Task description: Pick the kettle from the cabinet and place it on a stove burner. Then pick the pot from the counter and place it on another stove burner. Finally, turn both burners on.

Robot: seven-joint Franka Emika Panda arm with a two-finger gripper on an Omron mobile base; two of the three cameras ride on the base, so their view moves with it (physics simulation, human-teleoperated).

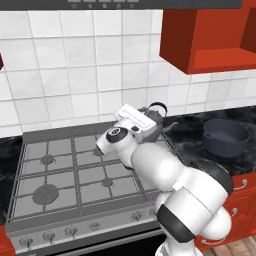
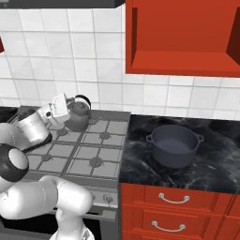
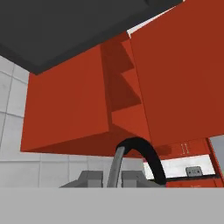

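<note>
Left base view, left to right: the stove (image 1: 60,175) occupies the left and centre, with grey grates and a row of knobs (image 1: 50,236) along its front edge. The arm (image 1: 165,175) rises from the lower right and reaches over the rear right part of the stove. The gripper (image 1: 145,120) is at the kettle (image 1: 157,117), which is held above the rear right burner with its spout pointing right. Further right, the pot (image 1: 225,137) stands on the black tabletop (image 1: 192,135), well apart from the kettle. The red cabinet (image 1: 210,35) hangs above the pot.

Right base view, left to right: the arm (image 2: 33,126) enters from the lower left. The gripper (image 2: 68,107) meets the kettle (image 2: 78,116) from the left, at the black handle (image 2: 83,99). The kettle is held in the air above the rear grate of the stove (image 2: 89,145). To the right, the pot (image 2: 174,144) stands upright on the tabletop (image 2: 220,164), above red drawers (image 2: 178,211). The open niche of the cabinet (image 2: 183,37) is above it.

Hand view: the camera looks upward at the underside of the cabinet (image 3: 70,109). The handle (image 3: 146,155) arches up from between the fingers (image 3: 89,178). The fingers are closed on the kettle handle.
</note>
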